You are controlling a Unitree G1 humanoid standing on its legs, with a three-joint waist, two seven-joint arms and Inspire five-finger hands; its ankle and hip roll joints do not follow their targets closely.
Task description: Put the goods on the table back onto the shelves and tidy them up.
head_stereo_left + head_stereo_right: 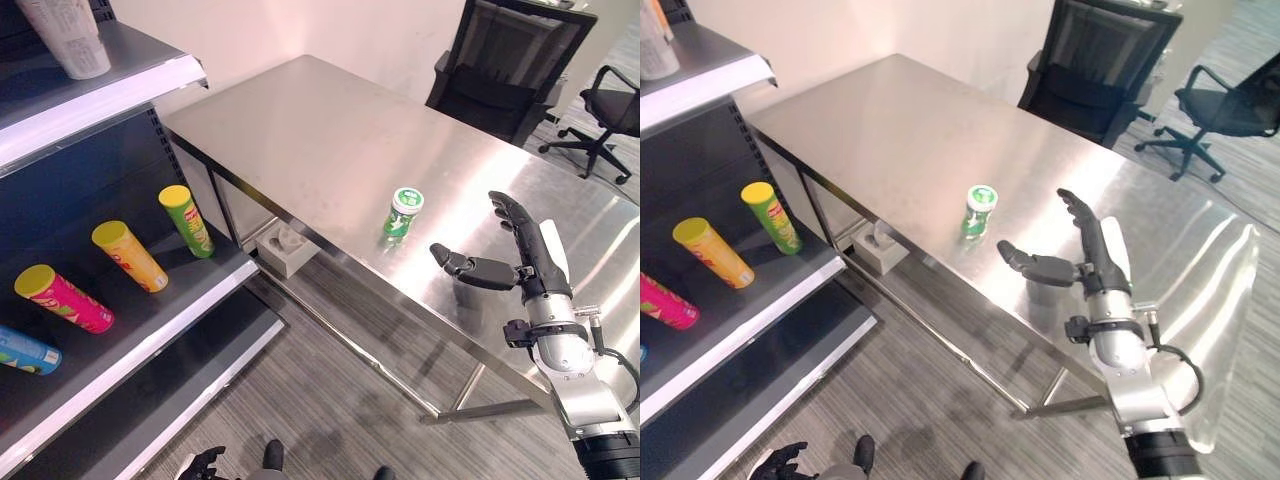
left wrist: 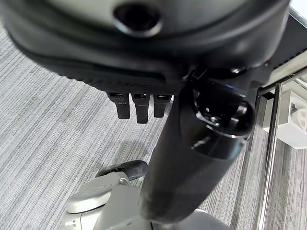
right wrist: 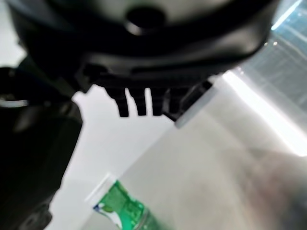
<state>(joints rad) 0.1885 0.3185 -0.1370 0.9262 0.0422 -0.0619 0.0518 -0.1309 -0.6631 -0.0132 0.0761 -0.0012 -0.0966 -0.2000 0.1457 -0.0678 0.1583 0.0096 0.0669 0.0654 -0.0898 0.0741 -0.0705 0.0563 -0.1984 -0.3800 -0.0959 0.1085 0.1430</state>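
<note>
- Green bottle [image 1: 403, 213] stands upright on the steel desk [image 1: 330, 140], near its front edge.
- Right hand [image 1: 523, 262] hovers beside it, fingers [image 1: 512, 217] straight, thumb spread, holding nothing.
- Left hand [image 2: 139, 103] hangs above the floor, empty, fingers straight.
- Four tubes stand on the shelf [image 1: 150, 320].

The left robot hand [image 2: 139, 103] hung over a grey striped carpet floor [image 2: 48, 120], its dark bulk taking up one whole edge of the shot, with a short row of straight black fingertips [image 2: 136, 108] poking out from under it and nothing held in them. Off to the side, a thin shiny metal rail of the bench [image 2: 268, 158] ran level above the floor, and just past it sat a white moulded plastic box [image 2: 295, 122], only partly in the picture.
</note>
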